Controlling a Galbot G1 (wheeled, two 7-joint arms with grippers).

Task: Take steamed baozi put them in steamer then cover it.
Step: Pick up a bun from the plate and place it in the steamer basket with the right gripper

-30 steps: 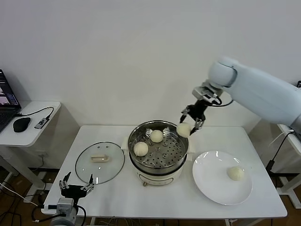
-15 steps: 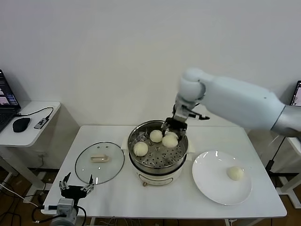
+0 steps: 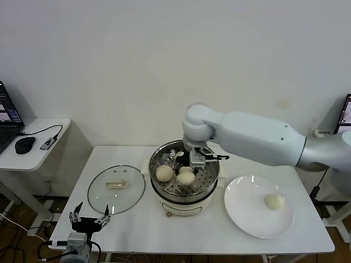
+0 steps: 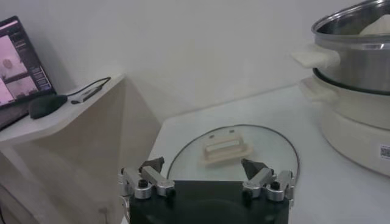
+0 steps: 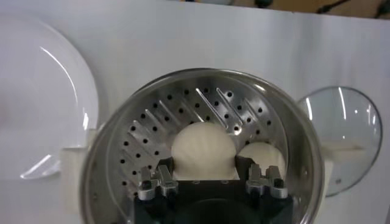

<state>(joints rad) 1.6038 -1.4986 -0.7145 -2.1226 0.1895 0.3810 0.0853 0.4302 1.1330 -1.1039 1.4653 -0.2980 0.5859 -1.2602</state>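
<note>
Baozi (image 3: 186, 176) sits inside the steamer (image 3: 211, 189), clamped by the right gripper (image 3: 189, 171); the cover (image 3: 116, 189) lies beside the steamer. Left wrist view: left gripper (image 4: 207, 182) gapes near the cover (image 4: 233, 159). Right wrist view: fingers (image 5: 159, 180) pinch the baozi (image 5: 203, 149).

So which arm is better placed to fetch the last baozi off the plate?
The right. Its gripper is in the steamer holding a baozi, beside the white plate where the last bun sits. The left gripper waits open at the table's opposite corner, near the glass lid.
</note>
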